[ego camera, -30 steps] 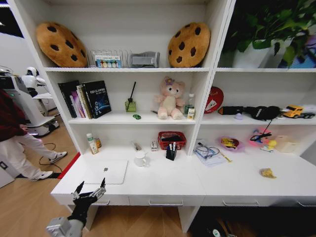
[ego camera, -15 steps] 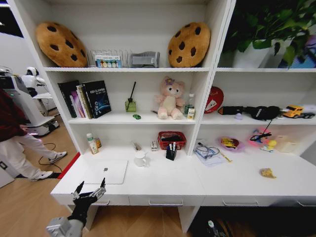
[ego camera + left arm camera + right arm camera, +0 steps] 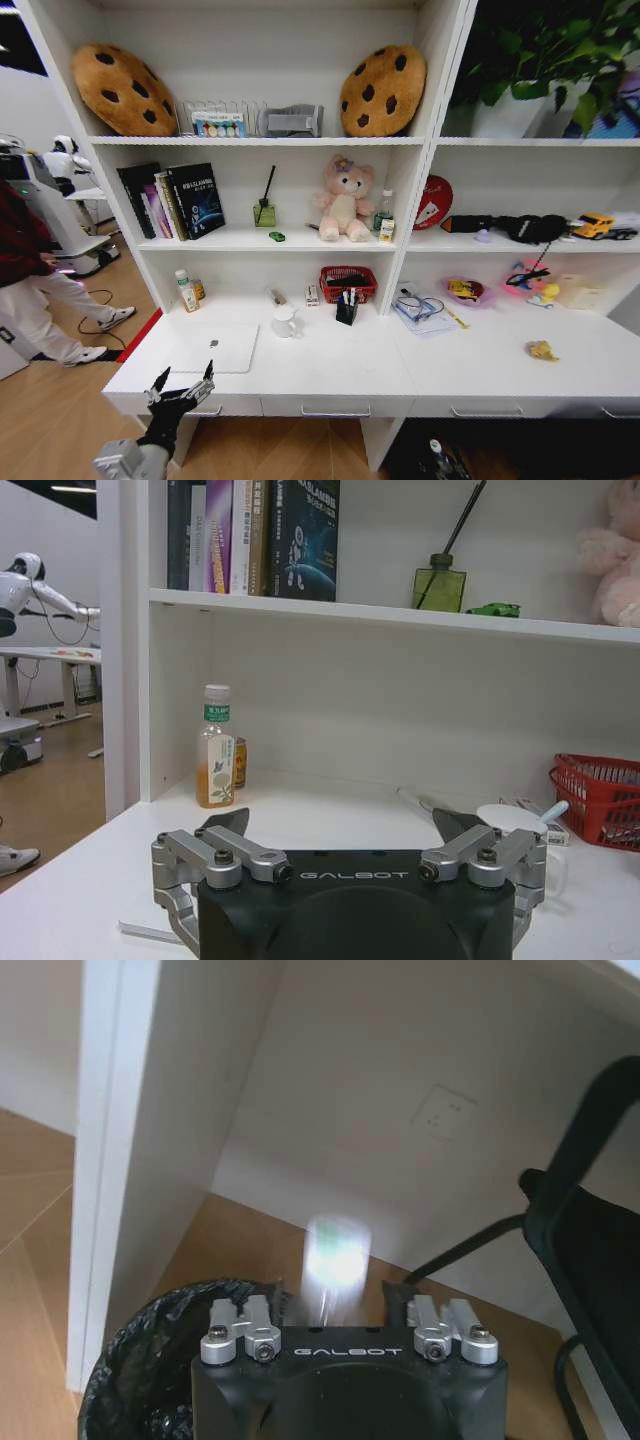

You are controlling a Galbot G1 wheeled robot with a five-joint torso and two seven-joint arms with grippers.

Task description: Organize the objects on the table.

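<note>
Head view: front edge of the surface (image 3: 330, 375) clear, wooden floor open at 6 o'clock. Left pincer (image 3: 180, 384) at that edge, spread wide, gripping nothing; silver laptop (image 3: 215, 348) just beyond at 1 o'clock. Right wrist view: right pincer (image 3: 342, 1295) spread over a black bin (image 3: 130, 1360), blurred clear bottle (image 3: 335, 1258) between the fingers, contact unclear.

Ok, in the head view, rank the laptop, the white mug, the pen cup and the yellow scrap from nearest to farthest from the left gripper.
1. Laptop: flat on the desk's left end, just beyond the left gripper.
2. White mug: mid-desk, to the laptop's right.
3. Pen cup: farther right, in front of the red basket.
4. Yellow scrap: far right of the desk.
</note>
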